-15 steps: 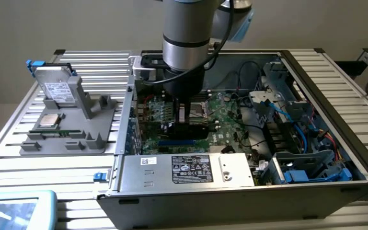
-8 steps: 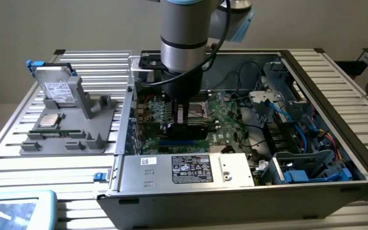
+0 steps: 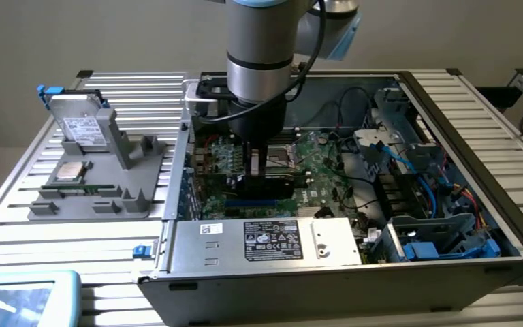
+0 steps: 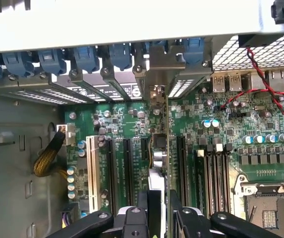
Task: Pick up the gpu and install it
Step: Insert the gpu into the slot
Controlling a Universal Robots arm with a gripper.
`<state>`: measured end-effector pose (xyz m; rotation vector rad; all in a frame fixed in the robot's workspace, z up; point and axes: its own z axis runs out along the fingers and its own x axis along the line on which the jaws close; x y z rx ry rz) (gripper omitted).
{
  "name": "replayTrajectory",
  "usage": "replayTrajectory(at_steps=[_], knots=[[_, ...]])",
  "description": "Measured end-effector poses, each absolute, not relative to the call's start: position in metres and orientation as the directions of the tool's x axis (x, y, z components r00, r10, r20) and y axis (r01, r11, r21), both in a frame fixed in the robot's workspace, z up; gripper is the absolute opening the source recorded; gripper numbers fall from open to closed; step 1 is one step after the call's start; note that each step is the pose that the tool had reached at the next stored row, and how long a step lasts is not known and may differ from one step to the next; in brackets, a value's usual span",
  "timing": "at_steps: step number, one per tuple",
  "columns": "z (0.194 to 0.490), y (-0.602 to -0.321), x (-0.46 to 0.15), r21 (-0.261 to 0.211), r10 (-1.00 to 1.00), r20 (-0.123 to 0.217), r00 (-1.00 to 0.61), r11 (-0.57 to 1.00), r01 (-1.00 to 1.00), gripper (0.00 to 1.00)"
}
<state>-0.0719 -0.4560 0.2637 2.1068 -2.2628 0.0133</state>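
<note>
The gpu (image 4: pixel 160 148) appears edge-on in the wrist view, a thin upright card running through my fingers to the case's rear wall. Its silver bracket (image 4: pixel 157 91) meets the row of rear slot covers (image 4: pixel 89 82). My gripper (image 4: pixel 157 212) is shut on the card's middle, one black finger (image 4: pixel 141 210) on each face. In the exterior view the gripper (image 3: pixel 259 162) reaches down inside the open computer case (image 3: pixel 443 266), and the gpu (image 3: pixel 269 185) shows as a black card low over the green motherboard (image 3: pixel 321 163). Long black expansion slots (image 4: pixel 113 168) lie either side of the card.
A grey fixture (image 3: pixel 98 197) at the exterior view's left carries the silver hard drive (image 3: pixel 84 126), a processor (image 3: pixel 69 170) and a memory stick (image 3: pixel 82 188). The power supply (image 3: pixel 266 242) lies along the case's near side. Blue and black cables (image 3: pixel 425 170) crowd the case's right side. The processor socket (image 4: pixel 268 203) lies beside the memory slots.
</note>
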Motion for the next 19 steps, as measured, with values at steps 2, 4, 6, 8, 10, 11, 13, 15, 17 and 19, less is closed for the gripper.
replayTrajectory(at_steps=[2,4,6,8,10,11,13,15,17,19], knots=[[0.2637,-0.4560,-0.0719,0.028,-0.997,0.042,-0.071,0.073,-0.997,0.27],[0.2634,-0.4560,-0.0719,0.028,-0.997,0.042,-0.071,0.073,-0.997,0.27],[0.2629,-0.4560,-0.0720,0.028,-0.997,0.042,-0.072,0.073,-0.997,0.27],[0.2622,-0.4560,-0.0720,0.027,-0.997,0.041,-0.072,0.073,-0.997,0.27],[0.2612,-0.4560,-0.0720,0.026,-0.997,0.039,-0.072,0.073,-0.997,0.27],[0.2610,-0.4560,-0.0720,0.026,-0.997,0.038,-0.072,0.073,-0.997,0.27],[0.2608,-0.4560,-0.0720,0.026,-0.997,0.036,-0.072,0.073,-0.997,0.27],[0.2601,-0.4561,-0.0721,0.026,-0.997,0.034,-0.072,0.073,-0.997,0.27],[0.2596,-0.4561,-0.0722,0.026,-0.997,0.034,-0.072,0.073,-0.997,0.27],[0.2596,-0.4561,-0.0722,0.026,-0.997,0.034,-0.072,0.073,-0.997,0.27]])
